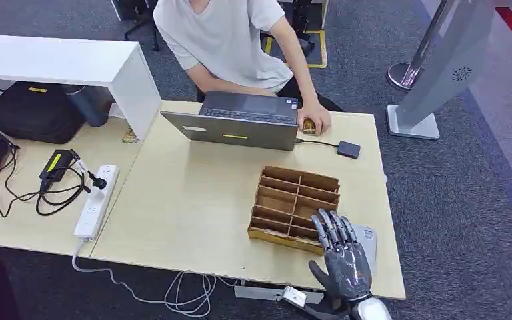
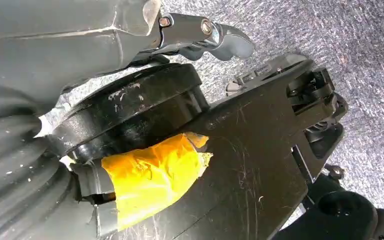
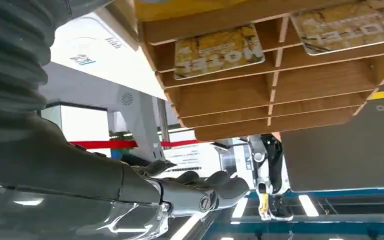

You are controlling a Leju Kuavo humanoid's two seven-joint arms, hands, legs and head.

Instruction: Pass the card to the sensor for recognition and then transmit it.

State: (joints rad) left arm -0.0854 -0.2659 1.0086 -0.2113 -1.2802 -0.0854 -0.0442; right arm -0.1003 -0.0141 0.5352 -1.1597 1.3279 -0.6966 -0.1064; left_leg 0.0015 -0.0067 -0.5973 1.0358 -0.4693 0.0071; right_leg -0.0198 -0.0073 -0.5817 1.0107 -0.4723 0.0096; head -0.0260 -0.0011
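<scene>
Two hotel key cards [image 3: 219, 51] are seen in the right wrist view, standing on edge in separate slots of the wooden organizer [image 1: 295, 208], one card to a slot. Each card is judged thin, stiff and light, with a glossy face that is likely slippery; an exposed edge would best be pinched between thumb and fingertips.

The right hand [image 1: 341, 259] is held just beside the organizer's near corner, fingers spread and straight, nothing in it. A grey flat device [image 1: 367, 241], possibly the sensor, is partly covered by that hand. The left hand [image 2: 207, 37] hangs toward the carpet; whether its fingers are apart or closed cannot be told.

Farther across the counter [image 1: 187, 200], a laptop [image 1: 237, 120] is being used by a seated person [image 1: 227, 40].
</scene>
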